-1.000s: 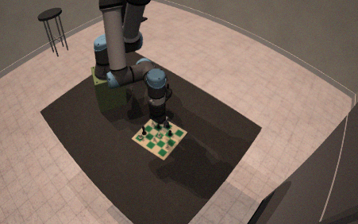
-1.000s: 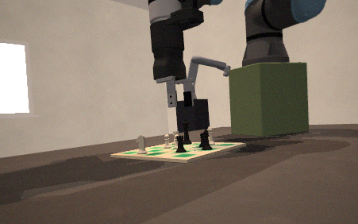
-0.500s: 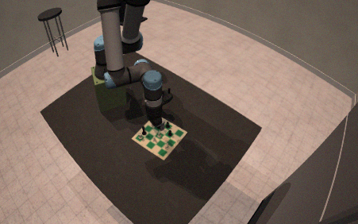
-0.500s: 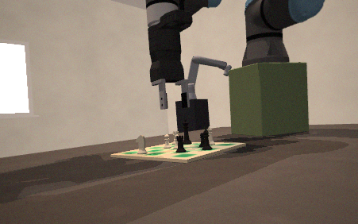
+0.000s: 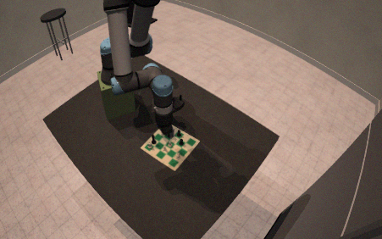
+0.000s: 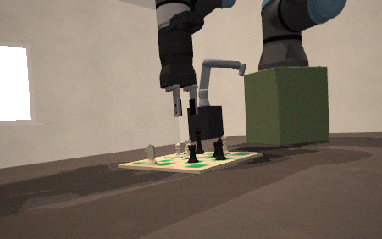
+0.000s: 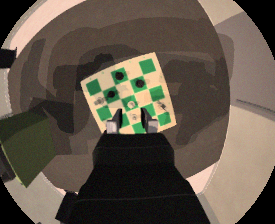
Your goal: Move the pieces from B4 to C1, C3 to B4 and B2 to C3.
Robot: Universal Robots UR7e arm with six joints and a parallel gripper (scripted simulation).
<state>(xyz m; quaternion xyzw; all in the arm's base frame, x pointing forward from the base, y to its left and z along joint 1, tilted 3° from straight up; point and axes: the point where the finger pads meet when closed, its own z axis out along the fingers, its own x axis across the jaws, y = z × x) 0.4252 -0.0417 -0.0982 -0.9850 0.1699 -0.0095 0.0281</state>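
The green and cream chessboard [image 5: 169,147] lies on the dark mat in front of the arm's base. It also shows in the side view [image 6: 191,162] and in the wrist view [image 7: 128,99]. Four black pieces [image 5: 153,139] [image 5: 179,133] [image 5: 181,141] and several pale pieces stand upright on it, among them a white knight [image 6: 150,153]. My gripper [image 6: 184,102] hangs well above the board's edge nearest the arm, fingers pointing down. It is partly open with nothing between the fingers, which shows in the wrist view [image 7: 131,121]. I cannot read the square labels.
The arm stands on a green pedestal [image 6: 285,106] just behind the board. A dark box with a grey bent arm [image 6: 207,120] is behind the board. A black stool [image 5: 55,25] stands far off at the back left.
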